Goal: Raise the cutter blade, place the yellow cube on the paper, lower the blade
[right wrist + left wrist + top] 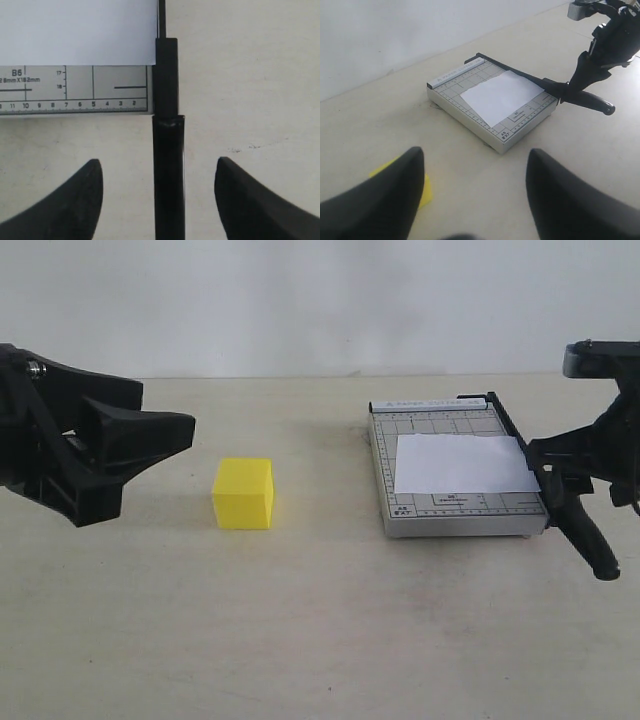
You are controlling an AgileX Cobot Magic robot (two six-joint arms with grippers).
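- right gripper (159, 165): jaws spread wide and straddling the thick handle of the cutter blade (168, 150). There is a clear gap on both sides, the fingers (65, 205) are not touching it, and nothing is gripped
- cutter blade: lies low along the right edge of the grey trimmer board (440, 515), with the handle sticking out past the board's front edge
- paper (460, 463): white sheet flat on the board. Its right edge sits against the blade line, and the front strip of the grid is left bare
- left gripper (475, 157): jaws apart and empty, held above the table (320, 640) on the left side, pointing toward the board
- yellow cube (243, 493): sits on the table between the left gripper and the board, near the gripper tip. It is well apart from the board and not on the paper
- left wrist view: only a yellow corner of the cube shows, just beside one of the left gripper's fingers
- wall (320, 300): plain white, behind the table
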